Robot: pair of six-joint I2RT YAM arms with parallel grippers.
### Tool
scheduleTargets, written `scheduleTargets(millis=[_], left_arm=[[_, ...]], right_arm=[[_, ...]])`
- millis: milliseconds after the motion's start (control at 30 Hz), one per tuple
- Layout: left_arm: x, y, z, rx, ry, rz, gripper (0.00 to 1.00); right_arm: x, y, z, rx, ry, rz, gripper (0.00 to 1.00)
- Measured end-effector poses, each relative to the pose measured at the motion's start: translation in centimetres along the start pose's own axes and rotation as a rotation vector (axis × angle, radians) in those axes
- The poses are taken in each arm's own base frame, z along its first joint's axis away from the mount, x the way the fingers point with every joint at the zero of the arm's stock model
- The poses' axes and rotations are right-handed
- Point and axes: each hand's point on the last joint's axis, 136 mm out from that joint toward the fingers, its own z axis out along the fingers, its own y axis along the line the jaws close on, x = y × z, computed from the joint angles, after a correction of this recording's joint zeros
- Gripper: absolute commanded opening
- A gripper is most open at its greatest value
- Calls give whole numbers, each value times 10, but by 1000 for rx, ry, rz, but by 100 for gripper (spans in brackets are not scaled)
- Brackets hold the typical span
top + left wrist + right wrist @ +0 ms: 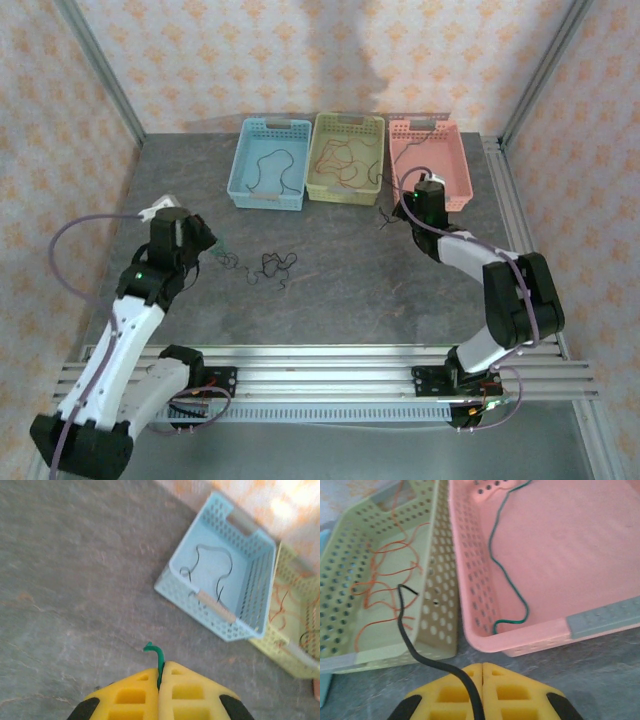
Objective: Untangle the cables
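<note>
The left gripper [160,674] is clamped shut on a green cable [159,656] near the blue basket [187,540], which holds a black strand [196,555]. The right gripper [482,672] is closed on a black cable [409,642] just before the yellow-green basket [440,605] of orange cables [385,587] and the pink basket [475,580]. A small dark tangle [272,264] lies on the worktop [350,290] between the arms.

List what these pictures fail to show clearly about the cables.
- Top external: tangle on the table, too small to separate strands.
- Left wrist: rest of the green cable, hidden inside the shut left gripper.
- Right wrist: black cable in the right gripper, lower end cut off by the bottom edge.
</note>
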Motion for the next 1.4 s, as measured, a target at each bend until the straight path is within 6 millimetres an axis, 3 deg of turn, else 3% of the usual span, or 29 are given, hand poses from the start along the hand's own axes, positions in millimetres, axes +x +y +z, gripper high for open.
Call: scheduleTargets(millis=[167, 267, 400, 567, 733, 867, 1033, 1400], left_arm=[[44, 4, 36, -4, 169, 20, 0], [62, 4, 51, -8, 223, 28, 0], [76, -4, 69, 9, 248, 42, 0], [83, -21, 86, 53, 243, 54, 0], [83, -29, 96, 94, 205, 52, 0], [90, -21, 100, 86, 200, 53, 0], [90, -14, 99, 67, 175, 45, 0], [86, -10, 99, 51, 148, 41, 0]], right_arm=[[-1, 23, -16, -157, -28, -2, 0], [-4, 49, -22, -258, -23, -22, 0], [-12, 111, -38, -400, -2, -112, 0], [-44, 195, -76, -570, -41, -197, 0], [-82, 244, -92, -658, -73, -210, 0], [-90, 279, -74, -702, -36, -209, 0], [-87, 315, -28, -728, 48, -191, 0], [-38, 350, 96, -724, 194, -161, 0]])
